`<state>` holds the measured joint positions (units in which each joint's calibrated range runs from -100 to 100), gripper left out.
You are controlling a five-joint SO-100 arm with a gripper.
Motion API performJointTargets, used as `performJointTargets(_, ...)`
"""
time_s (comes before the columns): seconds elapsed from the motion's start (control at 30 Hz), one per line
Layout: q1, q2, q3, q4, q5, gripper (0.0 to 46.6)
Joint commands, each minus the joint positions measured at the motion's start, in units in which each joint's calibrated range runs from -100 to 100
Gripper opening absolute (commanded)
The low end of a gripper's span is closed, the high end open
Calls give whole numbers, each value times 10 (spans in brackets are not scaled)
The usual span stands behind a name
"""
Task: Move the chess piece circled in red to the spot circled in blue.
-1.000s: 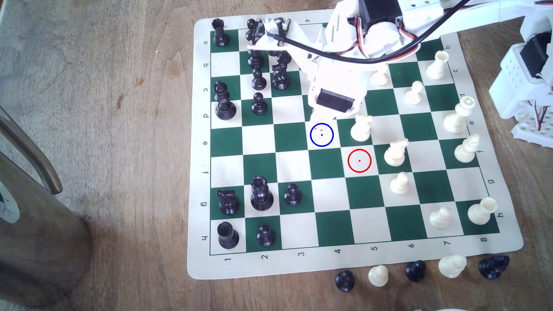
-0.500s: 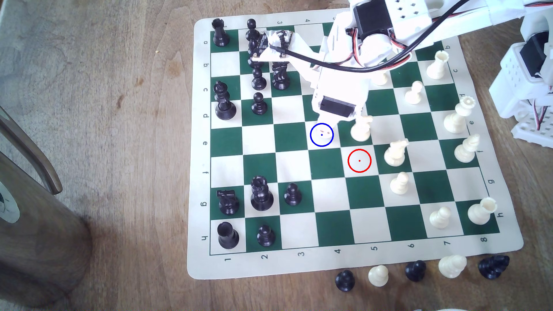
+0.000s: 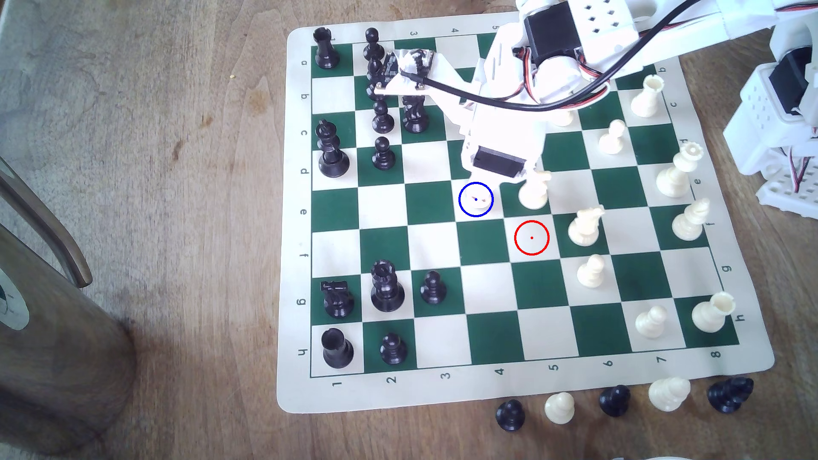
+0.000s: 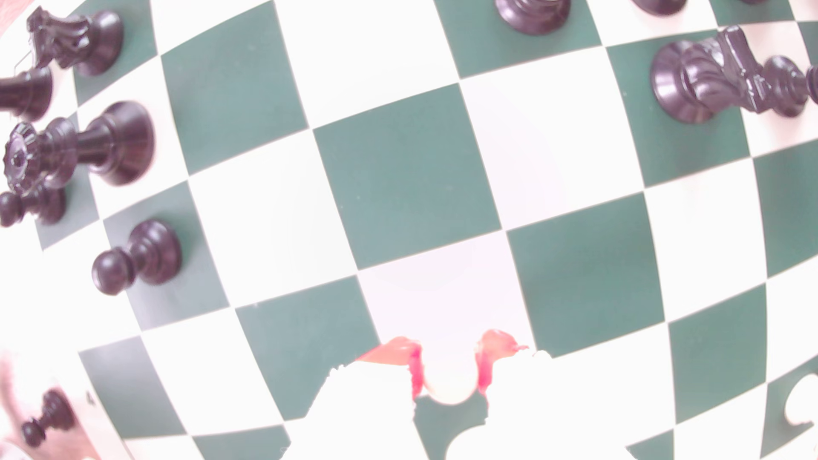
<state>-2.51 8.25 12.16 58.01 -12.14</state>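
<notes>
My gripper hangs over the blue-circled spot, a cream square on the green-and-cream board. It is shut on the cream pawn, whose round head sits between the two red-tipped fingers in the wrist view. That same pale square lies just beyond the gripper in the wrist view. The pawn's base is hidden, so I cannot tell whether it touches the board. No piece stands on the red-circled square.
A cream knight stands right beside the gripper on the exterior view's right, a second knight further on. Black pieces crowd the exterior view's left. Captured pieces lie off the board's near edge. The arm's base is at right.
The gripper has moved a little further into the blue circle, carrying the pawn, and the wrist has sunk slightly. No other piece has moved.
</notes>
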Motion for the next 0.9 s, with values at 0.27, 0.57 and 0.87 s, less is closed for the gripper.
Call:
performJointTargets(0.27, 0, -15, 21, -29, 1, 5)
performJointTargets(0.57, 0, -49, 52, -39, -2, 140)
performJointTargets(0.87, 9, -122, 68, -29, 3, 174)
